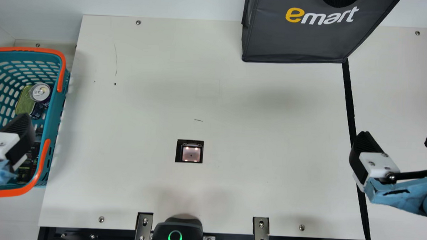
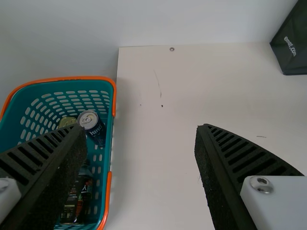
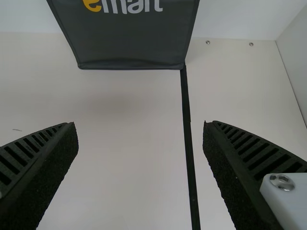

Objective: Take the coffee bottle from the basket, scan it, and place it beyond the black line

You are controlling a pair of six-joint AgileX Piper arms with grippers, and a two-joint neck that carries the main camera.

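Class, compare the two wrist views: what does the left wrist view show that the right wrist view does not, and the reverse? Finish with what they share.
Left wrist view: the basket, a can in it, and the open left gripper.
Right wrist view: the black line and the open right gripper.
Both: the dark bag and the table.

Teal plastic basket (image 1: 53,125), slotted pattern; curved orange plastic handles (image 1: 30,188). Dark grey boxy fabric bag (image 1: 294,41), yellow-and-white lettering. Flat cream table (image 1: 165,79), straight black line (image 1: 349,100).
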